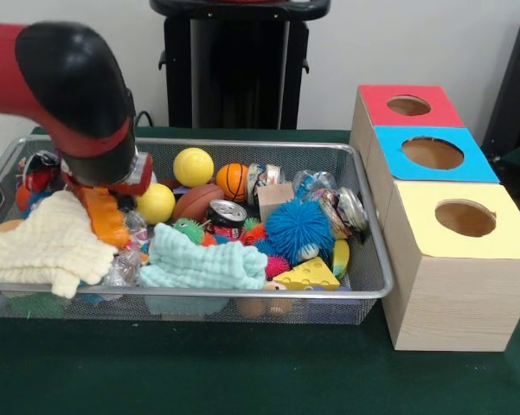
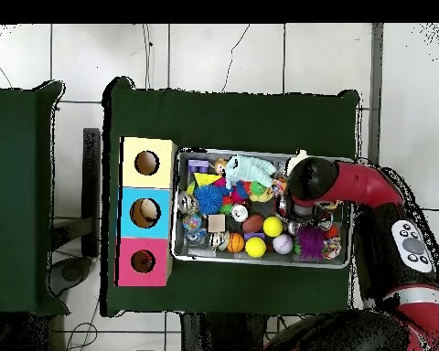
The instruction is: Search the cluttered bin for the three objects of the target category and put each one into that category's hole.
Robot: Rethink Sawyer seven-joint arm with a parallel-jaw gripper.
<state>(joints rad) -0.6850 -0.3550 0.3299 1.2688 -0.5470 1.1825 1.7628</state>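
Note:
The silver wire-mesh bin (image 1: 368,292) sits on the green table and also shows in the overhead view (image 2: 264,262). It holds two yellow balls (image 1: 193,166), a small basketball (image 1: 232,181), a brown football (image 1: 196,202), a blue spiky ball (image 1: 298,230), a cheese wedge (image 1: 306,275), cans (image 1: 227,213) and cloths (image 1: 203,264). The red and black arm (image 1: 86,112) reaches down into the bin's left end, above an orange toy (image 1: 104,216). The arm's wrist (image 2: 307,183) covers the gripper, which sits low in the clutter.
Three pale wooden boxes stand in a row beside the bin, each with a round hole: red top (image 1: 408,105), blue top (image 1: 433,153), yellow top (image 1: 465,218). A cream cloth (image 1: 48,246) drapes over the bin's front left corner. The pedestal (image 1: 238,60) stands behind.

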